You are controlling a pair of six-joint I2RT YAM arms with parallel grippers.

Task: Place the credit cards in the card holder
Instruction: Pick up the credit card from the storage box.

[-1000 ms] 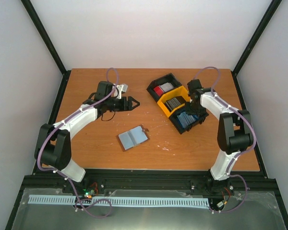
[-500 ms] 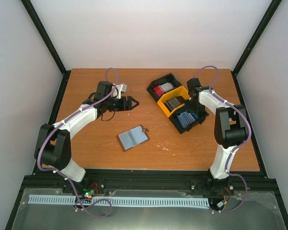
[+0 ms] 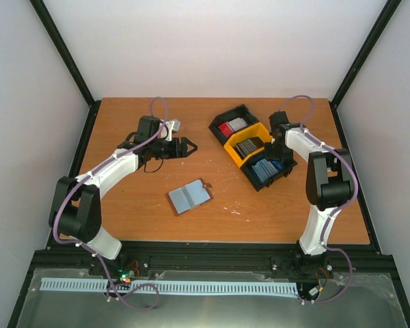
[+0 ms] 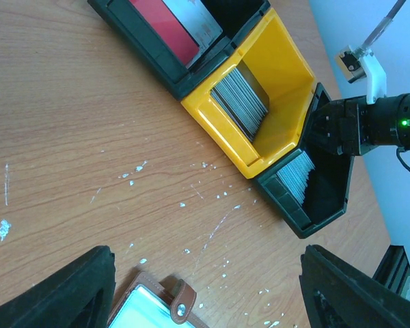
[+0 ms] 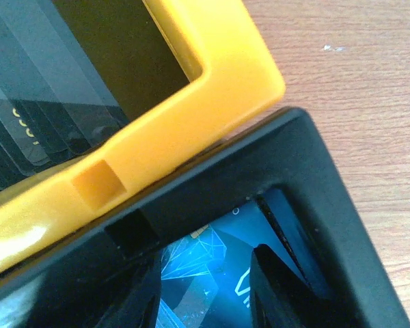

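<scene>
Right elbow (image 3: 328, 181) drew in; right tool (image 5: 205, 294) spread over blue cards (image 5: 191, 263); left tool (image 4: 205, 290) spread.

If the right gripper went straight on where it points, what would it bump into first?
The right gripper would probably meet the blue credit cards in the black tray compartment; depth unclear.

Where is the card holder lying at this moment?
In the top view the card holder lies open near the table's middle, below the left hand and left of the tray.
</scene>
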